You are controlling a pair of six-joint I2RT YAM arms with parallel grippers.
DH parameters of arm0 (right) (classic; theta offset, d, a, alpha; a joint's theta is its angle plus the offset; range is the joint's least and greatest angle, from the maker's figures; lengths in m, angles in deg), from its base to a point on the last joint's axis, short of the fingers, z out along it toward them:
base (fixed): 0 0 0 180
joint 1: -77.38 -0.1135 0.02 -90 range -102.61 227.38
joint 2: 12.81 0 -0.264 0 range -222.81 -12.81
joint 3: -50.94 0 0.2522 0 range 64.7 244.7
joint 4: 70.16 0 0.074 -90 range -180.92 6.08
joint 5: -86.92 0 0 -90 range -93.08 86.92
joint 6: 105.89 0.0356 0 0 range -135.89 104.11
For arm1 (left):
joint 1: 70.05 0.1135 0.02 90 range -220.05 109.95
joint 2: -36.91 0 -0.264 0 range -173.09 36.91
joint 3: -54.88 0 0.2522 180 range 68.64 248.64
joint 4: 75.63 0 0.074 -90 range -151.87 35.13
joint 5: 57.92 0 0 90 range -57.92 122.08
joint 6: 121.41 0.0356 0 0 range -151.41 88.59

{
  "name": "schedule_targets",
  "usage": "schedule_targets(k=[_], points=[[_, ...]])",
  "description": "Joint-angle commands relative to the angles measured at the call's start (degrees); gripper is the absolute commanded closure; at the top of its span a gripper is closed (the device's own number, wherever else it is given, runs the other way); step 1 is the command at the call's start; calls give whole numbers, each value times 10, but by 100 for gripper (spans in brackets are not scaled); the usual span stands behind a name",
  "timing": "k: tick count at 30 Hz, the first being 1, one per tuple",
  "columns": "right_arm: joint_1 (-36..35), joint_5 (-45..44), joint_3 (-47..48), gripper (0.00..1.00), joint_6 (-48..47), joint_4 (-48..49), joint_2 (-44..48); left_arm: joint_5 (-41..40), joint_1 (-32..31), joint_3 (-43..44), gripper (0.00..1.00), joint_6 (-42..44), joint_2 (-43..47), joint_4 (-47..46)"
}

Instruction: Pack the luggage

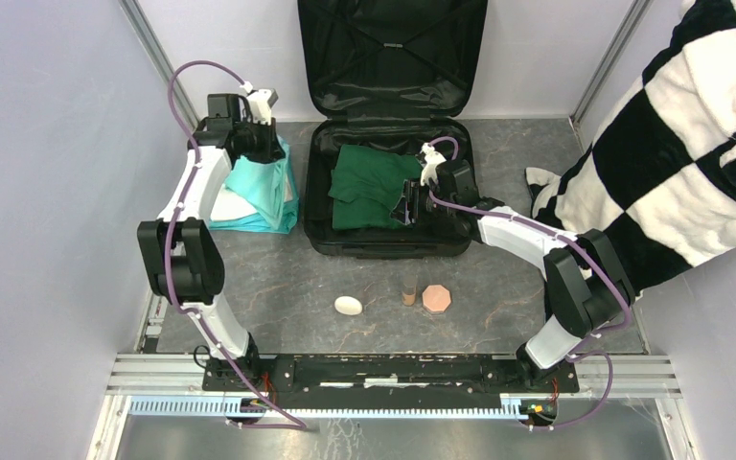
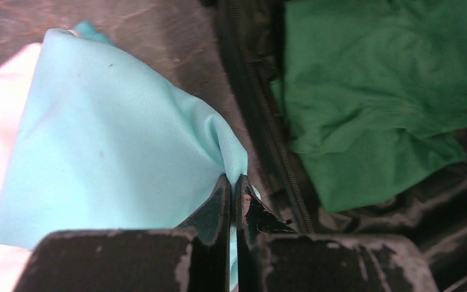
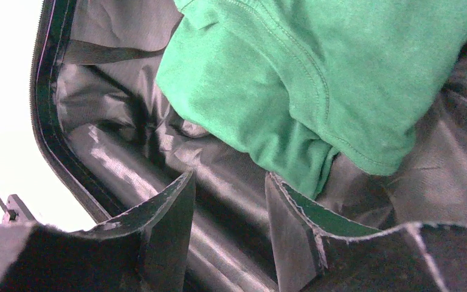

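The open luggage (image 1: 388, 247) sits at the bench's (image 1: 278, 287) twelve o'clock, green garment (image 3: 292, 79) inside, checkered blanket (image 1: 690, 125) at three o'clock. At nine, the left end effector (image 2: 235, 182) pinches teal cloth (image 2: 109, 140). The wrist and top views show the right end effector (image 3: 229, 179) gaping beside the garment.

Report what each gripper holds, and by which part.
The left gripper pinches the teal cloth by a bunched fold at its edge. The right gripper is open inside the luggage beside the green garment, holding nothing.

White arms (image 1: 199, 187) carry black joints, purple cables (image 1: 198, 64) and scuffed black jaws
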State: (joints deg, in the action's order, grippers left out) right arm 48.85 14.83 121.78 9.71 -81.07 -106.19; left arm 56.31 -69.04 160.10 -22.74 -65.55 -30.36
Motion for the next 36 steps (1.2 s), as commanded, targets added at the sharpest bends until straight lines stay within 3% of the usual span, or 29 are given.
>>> schedule_targets(k=[1, 8, 22, 36], points=[[11, -8, -1, 47, 5, 0, 31, 75, -35, 16, 98, -47, -3, 12], [28, -8, -9, 48, 6, -9, 48, 116, -87, 68, 98, -78, -44, 12], [69, -6, -51, 49, 8, -4, 78, 110, -204, 154, 98, -77, -111, 22], [119, -30, -83, 49, 5, -23, 118, 129, -317, 234, 98, 11, -258, 35]])
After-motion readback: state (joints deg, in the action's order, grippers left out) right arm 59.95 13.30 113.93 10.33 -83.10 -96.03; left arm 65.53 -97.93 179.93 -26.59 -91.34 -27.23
